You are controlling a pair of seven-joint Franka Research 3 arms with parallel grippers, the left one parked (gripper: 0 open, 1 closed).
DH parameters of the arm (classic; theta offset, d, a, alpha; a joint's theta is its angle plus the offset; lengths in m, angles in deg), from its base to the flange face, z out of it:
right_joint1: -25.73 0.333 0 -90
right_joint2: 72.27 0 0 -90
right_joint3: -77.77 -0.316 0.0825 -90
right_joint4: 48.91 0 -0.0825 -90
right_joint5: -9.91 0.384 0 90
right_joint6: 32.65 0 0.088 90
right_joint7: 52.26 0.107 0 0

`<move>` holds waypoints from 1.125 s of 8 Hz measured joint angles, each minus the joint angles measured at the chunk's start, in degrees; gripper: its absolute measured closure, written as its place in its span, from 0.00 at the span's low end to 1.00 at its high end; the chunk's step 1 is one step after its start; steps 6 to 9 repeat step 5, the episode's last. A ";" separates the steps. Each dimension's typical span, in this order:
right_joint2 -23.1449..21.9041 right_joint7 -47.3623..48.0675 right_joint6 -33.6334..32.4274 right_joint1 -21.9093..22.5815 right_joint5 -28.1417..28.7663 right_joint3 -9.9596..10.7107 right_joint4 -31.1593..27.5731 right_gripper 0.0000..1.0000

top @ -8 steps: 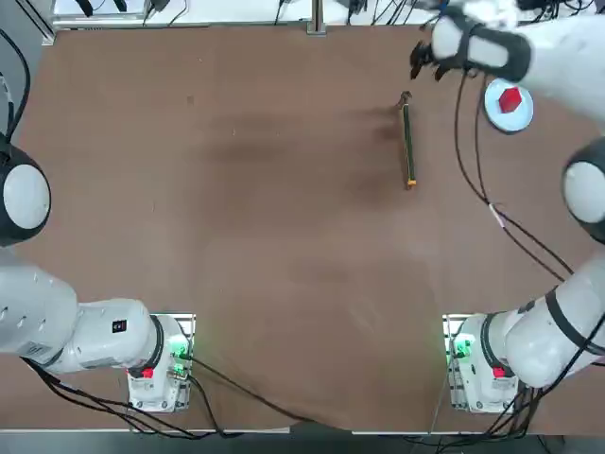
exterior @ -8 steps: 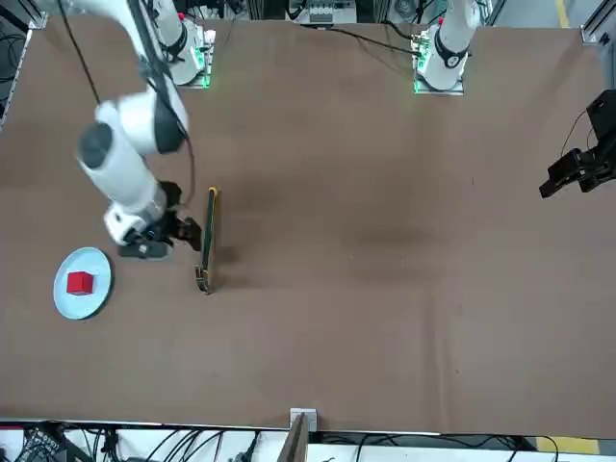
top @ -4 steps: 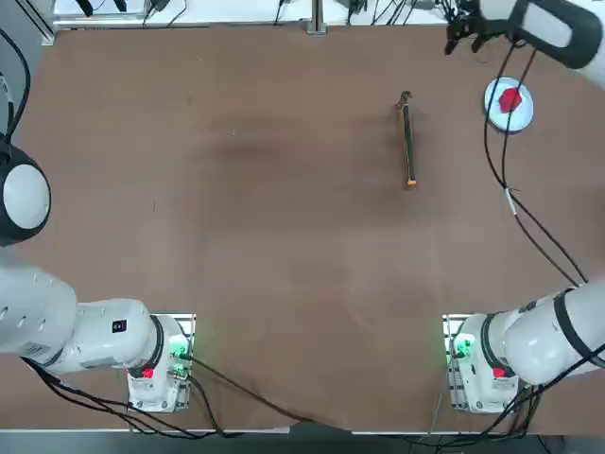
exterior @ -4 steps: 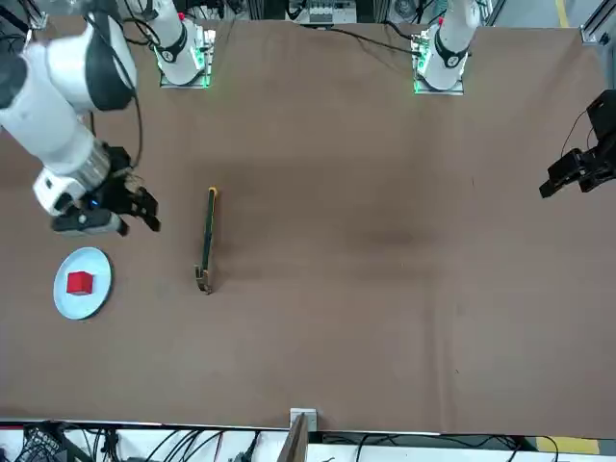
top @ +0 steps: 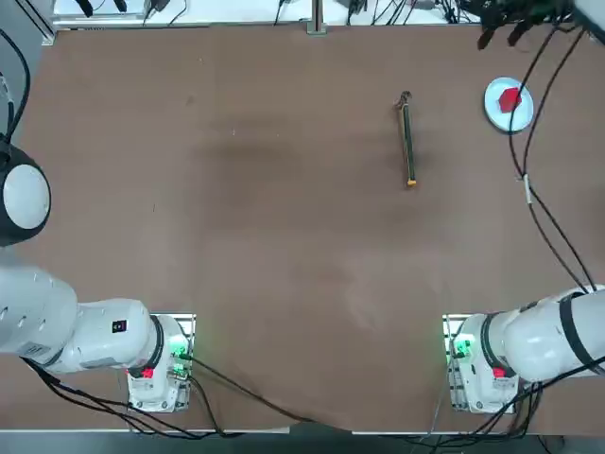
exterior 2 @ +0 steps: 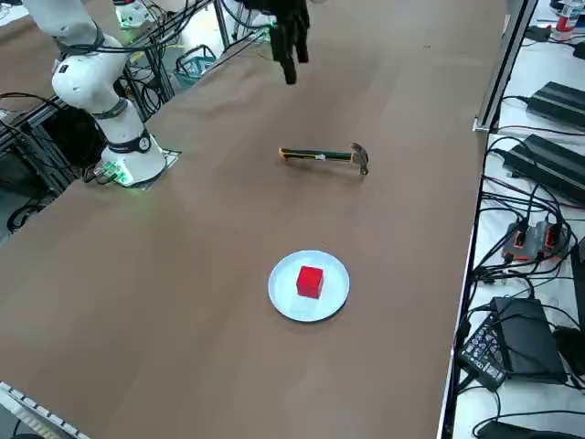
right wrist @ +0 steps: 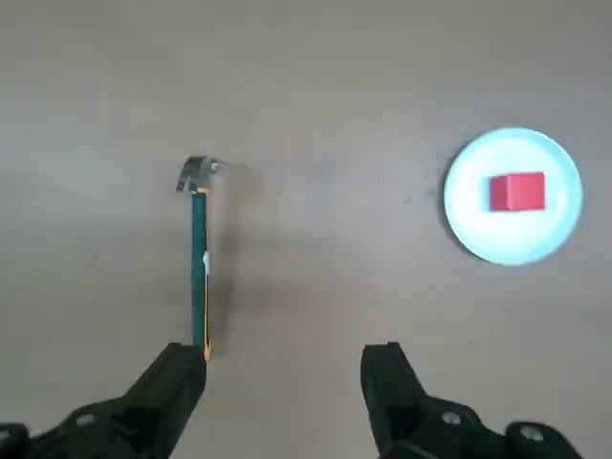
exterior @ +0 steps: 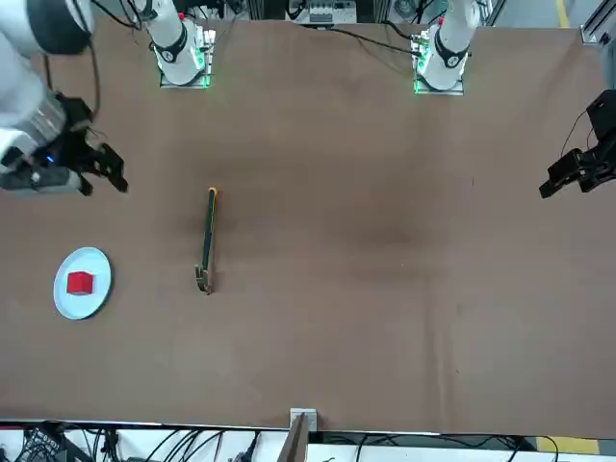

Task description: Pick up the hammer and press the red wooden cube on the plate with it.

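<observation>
From overhead, the right claw point(top: 506, 24) hangs high near the far right corner of the surface point(top: 265, 236), fingers spread and holding nothing, while the hammer point(top: 407, 139) lies flat out on the brown top, its head toward the far edge and its orange tip toward the robot. The plate point(top: 509, 103) sits close to the right edge with the red wooden cube point(top: 510, 99) on it. Across the surface now: the claw point(exterior: 101, 175) floats well apart from the hammer point(exterior: 206, 240), and the plate point(exterior: 83, 282) carries the cube point(exterior: 80, 283) near its middle. From the side, the claw point(exterior 2: 290, 41) is up in the air, the hammer point(exterior 2: 324, 156) between it and the plate point(exterior 2: 309, 285) (cube point(exterior 2: 310, 281) upright, untouched). At the wrist, the open fingers point(right wrist: 172, 387) frame the bare surface; the hammer point(right wrist: 198, 253) and the plate point(right wrist: 513, 196) with its cube point(right wrist: 517, 190) lie well apart.
</observation>
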 joint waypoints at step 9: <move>-3.18 -0.08 -8.67 -10.89 -0.03 -8.93 1.35 0.00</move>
